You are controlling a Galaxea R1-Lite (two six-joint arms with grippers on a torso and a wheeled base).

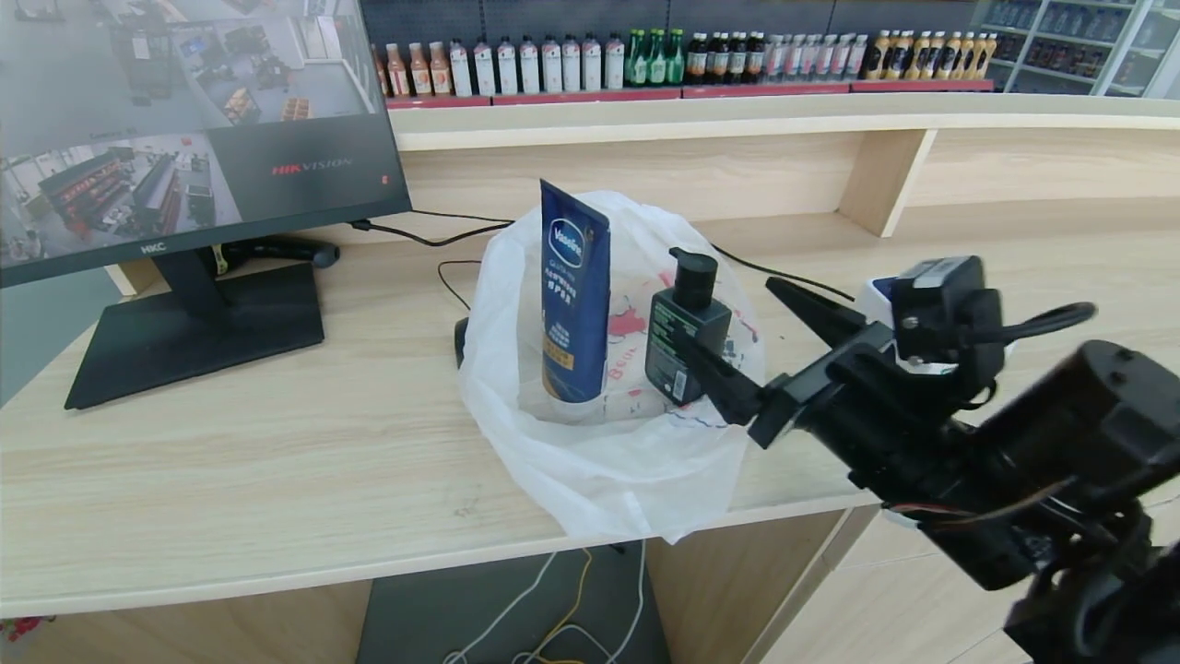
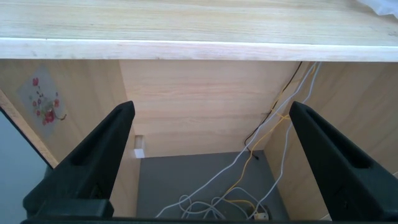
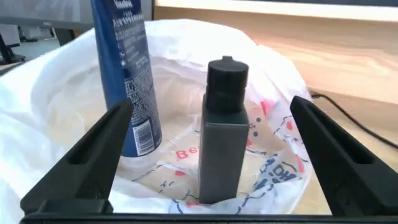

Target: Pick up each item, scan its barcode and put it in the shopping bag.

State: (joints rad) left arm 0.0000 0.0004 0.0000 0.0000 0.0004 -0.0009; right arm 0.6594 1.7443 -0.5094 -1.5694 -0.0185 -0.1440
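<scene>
Pale wood-grain counter (image 1: 277, 461) is carrying a crinkled white plastic shopping bag (image 1: 599, 461) with its mouth lying open. Inside, a glossy blue tube (image 1: 573, 295) is standing upright beside a squarish matte dark bottle (image 1: 687, 332) with a round pump cap. The right gripper (image 1: 728, 314) is hanging spread wide, its black tapered fingers flanking the bottle without touching it. The left gripper (image 2: 212, 109) is sitting in front of the counter edge, spread and holding nothing.

- Blue tube (image 1: 574, 295) in the shopping bag (image 1: 599, 480) is carrying white lettering and a barcode (image 3: 144, 134).
- Bag's wall is showing red print.
- Monitor (image 1: 184, 120) left of the bag is showing red lettering.
</scene>
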